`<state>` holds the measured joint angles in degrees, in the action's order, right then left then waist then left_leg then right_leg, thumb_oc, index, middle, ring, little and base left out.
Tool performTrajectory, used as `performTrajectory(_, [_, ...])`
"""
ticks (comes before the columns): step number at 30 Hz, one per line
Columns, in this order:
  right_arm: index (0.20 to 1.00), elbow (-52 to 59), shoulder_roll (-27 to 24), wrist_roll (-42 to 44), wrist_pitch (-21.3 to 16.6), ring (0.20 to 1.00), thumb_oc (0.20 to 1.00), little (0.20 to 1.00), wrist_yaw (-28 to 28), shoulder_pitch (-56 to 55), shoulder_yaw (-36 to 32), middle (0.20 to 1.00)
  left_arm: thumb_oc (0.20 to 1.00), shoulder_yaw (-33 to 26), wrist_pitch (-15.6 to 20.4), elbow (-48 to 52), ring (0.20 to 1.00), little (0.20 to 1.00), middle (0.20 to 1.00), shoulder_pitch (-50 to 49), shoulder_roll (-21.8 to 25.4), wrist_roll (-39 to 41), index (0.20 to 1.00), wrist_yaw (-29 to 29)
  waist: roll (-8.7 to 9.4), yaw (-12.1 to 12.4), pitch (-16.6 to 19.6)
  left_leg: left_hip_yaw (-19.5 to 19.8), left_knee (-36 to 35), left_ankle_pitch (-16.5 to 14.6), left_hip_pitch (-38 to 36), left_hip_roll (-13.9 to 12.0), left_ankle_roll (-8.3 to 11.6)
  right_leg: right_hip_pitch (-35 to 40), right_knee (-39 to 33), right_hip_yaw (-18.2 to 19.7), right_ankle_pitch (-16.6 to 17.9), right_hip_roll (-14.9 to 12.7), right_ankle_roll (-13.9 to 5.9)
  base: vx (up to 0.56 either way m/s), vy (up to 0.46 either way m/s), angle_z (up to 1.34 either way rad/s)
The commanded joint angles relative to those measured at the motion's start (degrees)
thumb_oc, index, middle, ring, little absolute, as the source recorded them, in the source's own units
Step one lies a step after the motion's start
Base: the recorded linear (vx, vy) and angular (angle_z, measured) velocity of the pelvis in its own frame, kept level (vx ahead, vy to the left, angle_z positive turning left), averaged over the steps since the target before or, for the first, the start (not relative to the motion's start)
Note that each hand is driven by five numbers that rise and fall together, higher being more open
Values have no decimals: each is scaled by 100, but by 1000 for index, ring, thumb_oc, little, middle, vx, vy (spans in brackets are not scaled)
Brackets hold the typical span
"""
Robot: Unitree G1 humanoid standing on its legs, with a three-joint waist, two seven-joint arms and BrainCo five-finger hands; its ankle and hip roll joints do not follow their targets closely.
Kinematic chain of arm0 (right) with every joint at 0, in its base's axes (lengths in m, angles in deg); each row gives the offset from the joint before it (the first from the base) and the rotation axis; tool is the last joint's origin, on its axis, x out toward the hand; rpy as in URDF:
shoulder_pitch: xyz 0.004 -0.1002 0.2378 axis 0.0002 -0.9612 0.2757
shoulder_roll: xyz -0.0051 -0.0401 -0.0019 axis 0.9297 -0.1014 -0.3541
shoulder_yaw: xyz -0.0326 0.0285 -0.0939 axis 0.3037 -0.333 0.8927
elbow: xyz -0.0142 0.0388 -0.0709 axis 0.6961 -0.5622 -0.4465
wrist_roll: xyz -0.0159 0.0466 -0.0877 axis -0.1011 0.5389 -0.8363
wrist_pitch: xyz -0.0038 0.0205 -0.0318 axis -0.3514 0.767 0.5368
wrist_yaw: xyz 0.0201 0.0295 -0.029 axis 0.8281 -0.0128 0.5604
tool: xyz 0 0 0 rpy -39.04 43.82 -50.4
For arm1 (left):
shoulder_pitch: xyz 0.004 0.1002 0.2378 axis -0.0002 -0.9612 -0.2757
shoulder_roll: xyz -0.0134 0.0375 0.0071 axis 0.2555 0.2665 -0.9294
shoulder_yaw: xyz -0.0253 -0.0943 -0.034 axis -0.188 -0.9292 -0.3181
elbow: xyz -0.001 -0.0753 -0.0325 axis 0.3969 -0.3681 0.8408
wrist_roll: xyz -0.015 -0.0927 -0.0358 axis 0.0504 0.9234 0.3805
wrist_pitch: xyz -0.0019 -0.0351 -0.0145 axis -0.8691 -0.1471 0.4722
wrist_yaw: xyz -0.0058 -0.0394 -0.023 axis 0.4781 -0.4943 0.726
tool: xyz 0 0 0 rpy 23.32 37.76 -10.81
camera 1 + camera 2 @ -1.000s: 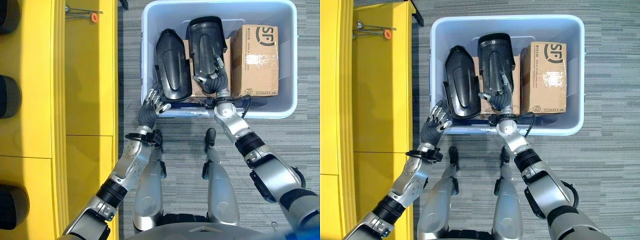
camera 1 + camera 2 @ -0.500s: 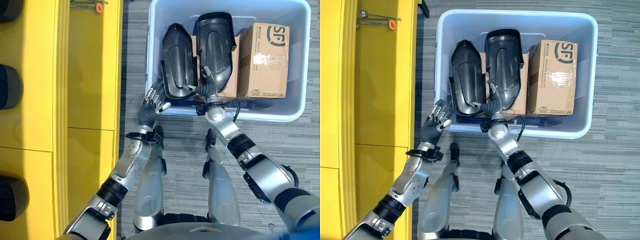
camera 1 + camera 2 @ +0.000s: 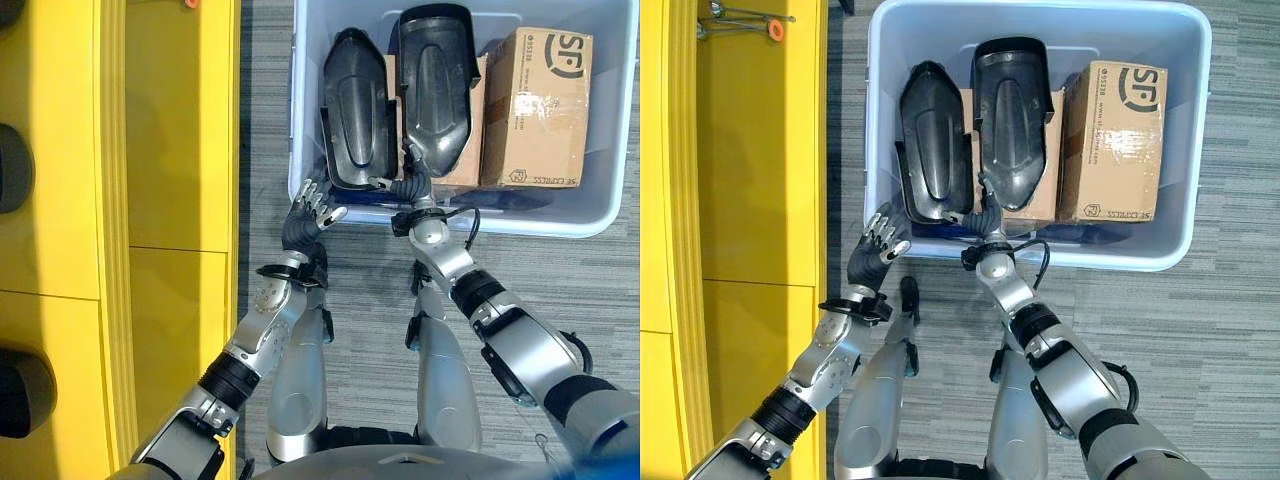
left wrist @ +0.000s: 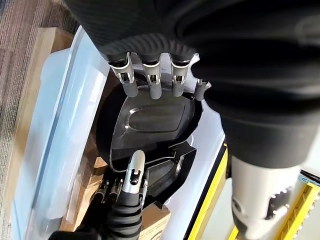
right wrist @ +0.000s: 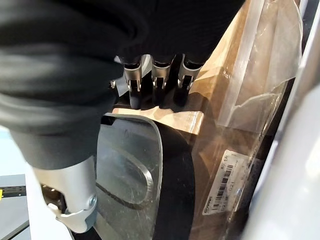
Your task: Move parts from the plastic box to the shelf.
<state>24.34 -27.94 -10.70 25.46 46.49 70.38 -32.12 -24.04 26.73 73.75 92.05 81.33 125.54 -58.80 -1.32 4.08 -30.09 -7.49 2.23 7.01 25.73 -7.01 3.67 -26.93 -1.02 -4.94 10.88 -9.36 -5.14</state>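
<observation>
We see two black moulded plastic parts standing side by side in the pale blue plastic box: the shorter left part and the taller right part. Our right hand reaches over the box's near wall at 6 o'clock of the taller part, fingers fairly straight and loose against the flat cardboard sheet beside that part's lower end, gripping nothing. Our left hand hovers outside the box's near-left corner, at 7 o'clock of the shorter part, fingers spread and empty. A brown cardboard carton stands at 3 o'clock of the taller part. The yellow shelf lies at 9 o'clock of the box.
</observation>
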Motion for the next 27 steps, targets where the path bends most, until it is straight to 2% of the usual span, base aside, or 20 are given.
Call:
performTrajectory(1, [1000, -179, 176, 163, -184, 1000, 1000, 1000, -7, 332, -81, 1000, 1000, 153, 238, 404, 1000, 1000, 1000, -8, 59, -32, 1000, 18, -80, 118, 30, 277, 373, -273, 242, -168, 30, -47, 785, -121, -614, -386, -322, 0, 0, 0])
performTrajectory(14, [1000, -553, 288, 249, -176, 1000, 1000, 1000, -10, 466, -62, 1000, 1000, 265, 241, 401, 1000, 1000, 1000, 63, 57, -17, 1000, 40, -167, 116, 30, 270, 372, -261, 378, -161, 34, -265, 862, -96, -620, -372, -323, 0, 0, -1])
performTrajectory(27, [1000, -844, 336, 252, -169, 1000, 1000, 1000, -14, 529, -58, 1000, 1000, 254, 239, 438, 1000, 1000, 1000, 68, 68, -34, 1000, 53, -179, 131, 30, 311, 379, -262, 462, -145, 26, -317, 889, -137, -642, -381, -316, 0, -1, -1])
